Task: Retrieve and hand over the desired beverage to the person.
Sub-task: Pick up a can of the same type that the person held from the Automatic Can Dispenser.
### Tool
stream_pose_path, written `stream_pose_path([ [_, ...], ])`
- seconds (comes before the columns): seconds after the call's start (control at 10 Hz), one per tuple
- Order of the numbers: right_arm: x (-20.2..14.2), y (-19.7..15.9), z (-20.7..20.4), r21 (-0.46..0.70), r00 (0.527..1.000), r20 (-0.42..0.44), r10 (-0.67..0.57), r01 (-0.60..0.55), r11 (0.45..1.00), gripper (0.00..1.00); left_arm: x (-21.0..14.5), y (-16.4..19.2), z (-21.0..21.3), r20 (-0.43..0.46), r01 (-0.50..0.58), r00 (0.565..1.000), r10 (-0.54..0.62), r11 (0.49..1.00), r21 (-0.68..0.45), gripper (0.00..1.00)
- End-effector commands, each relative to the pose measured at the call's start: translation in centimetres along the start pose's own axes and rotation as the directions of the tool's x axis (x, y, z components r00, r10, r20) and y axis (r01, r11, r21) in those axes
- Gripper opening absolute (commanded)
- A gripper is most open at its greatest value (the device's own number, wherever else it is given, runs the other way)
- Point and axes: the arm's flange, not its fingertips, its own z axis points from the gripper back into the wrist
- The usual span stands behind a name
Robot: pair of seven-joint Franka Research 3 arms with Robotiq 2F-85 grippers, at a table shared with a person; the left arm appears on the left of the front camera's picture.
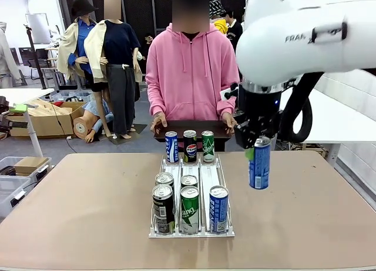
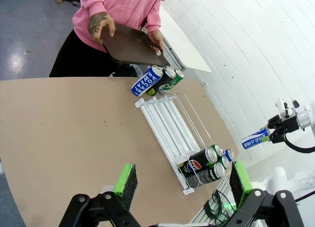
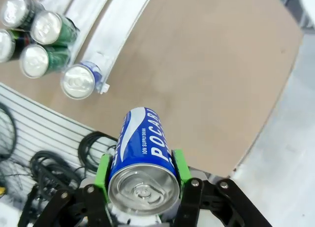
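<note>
Hanging from the right pincer (image 1: 257,144), pinched just below its top rim, the can (image 1: 259,166) is above the bench (image 1: 88,200), right of the rack (image 1: 191,233). So high a hold could let it swing or slip on the way to the tray (image 1: 191,129) held by the person (image 1: 188,71). The left pincer (image 2: 183,181) is spread and empty.

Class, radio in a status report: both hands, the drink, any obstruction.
Right hand shut on blue can, held above table beside rack. Left hand open, empty. Person holds dark tray at far edge; nothing between can and tray.

Right end effector (image 1: 257,143) hangs clamped; left end effector (image 2: 182,180) gapes wide.
</note>
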Motion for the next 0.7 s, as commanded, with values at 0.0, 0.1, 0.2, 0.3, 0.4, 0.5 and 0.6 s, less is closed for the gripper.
stream_pose_path([
  [0.0,-0.5,-2.1,1.8,-0.013,0.999,0.03,0.022,-0.021,1.0,0.16,0.1,-0.2,0.1,0.006,-0.006,1.0,0.006,1.0,-0.006,1.0],
  [0.1,-1.6,-3.7,3.2,-0.008,0.998,0.057,0.018,-0.017,1.0,0.16,0.1,-0.2,0.1,0.006,-0.006,1.0,0.006,1.0,-0.006,1.0],
  [0.2,-2.6,-5.2,4.0,-0.006,0.998,0.067,0.006,-0.006,1.0,0.16,0.1,-0.2,0.1,0.006,-0.006,1.0,0.006,1.0,-0.006,1.0],
  [0.3,-3.4,-6.6,4.2,-0.007,0.997,0.072,-0.001,0.001,1.0,0.16,0.1,-0.2,0.1,0.006,-0.006,1.0,0.006,1.0,-0.006,1.0],
  [0.4,-4.3,-8.2,4.0,-0.008,0.997,0.078,0.003,-0.002,1.0,0.16,0.1,-0.2,0.1,0.006,-0.006,1.0,0.006,1.0,-0.006,1.0],
  [0.5,-5.3,-9.7,3.7,-0.006,0.996,0.088,0.005,-0.004,1.0,0.16,0.1,-0.2,0.1,0.006,-0.006,1.0,0.006,1.0,-0.006,1.0],
  [0.6,-6.3,-11.1,3.6,0.0,0.995,0.098,-0.004,0.004,1.0,0.16,0.1,-0.2,0.1,0.006,-0.006,1.0,0.006,1.0,-0.006,1.0],
])
